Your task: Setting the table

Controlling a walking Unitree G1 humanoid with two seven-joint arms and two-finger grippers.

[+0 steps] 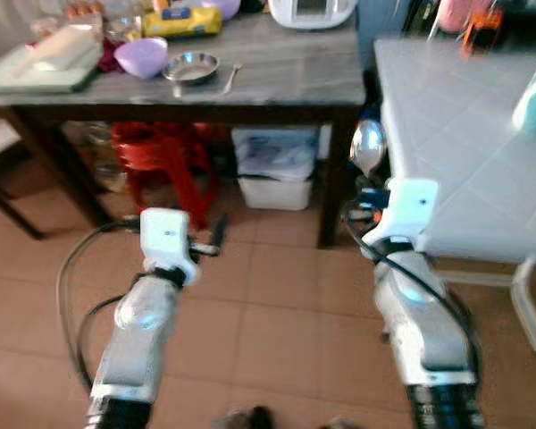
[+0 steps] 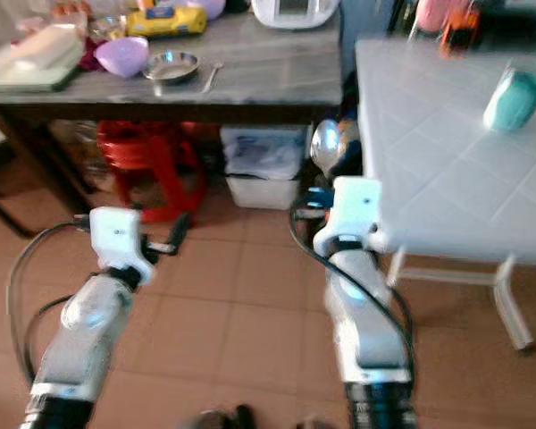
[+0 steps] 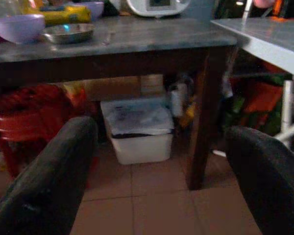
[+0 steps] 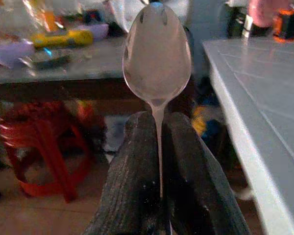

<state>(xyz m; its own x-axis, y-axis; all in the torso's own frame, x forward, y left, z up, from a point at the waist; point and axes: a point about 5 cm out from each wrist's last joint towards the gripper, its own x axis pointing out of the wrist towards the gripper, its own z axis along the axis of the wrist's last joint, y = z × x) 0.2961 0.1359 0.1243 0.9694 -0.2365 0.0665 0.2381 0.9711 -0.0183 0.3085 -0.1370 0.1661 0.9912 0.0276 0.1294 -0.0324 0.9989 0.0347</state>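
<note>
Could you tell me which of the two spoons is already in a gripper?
The spoon held bowl-up between the right gripper's shut fingers, beside the white table. The other spoon lies on the grey table next to the steel bowl.

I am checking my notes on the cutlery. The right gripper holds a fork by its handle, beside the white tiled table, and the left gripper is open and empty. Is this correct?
Not quite: the right gripper holds a spoon, not a fork. The right wrist view shows its rounded bowl above the closed fingers. The rest stands: it is beside the white tiled table, and the left gripper is open and empty.
</note>
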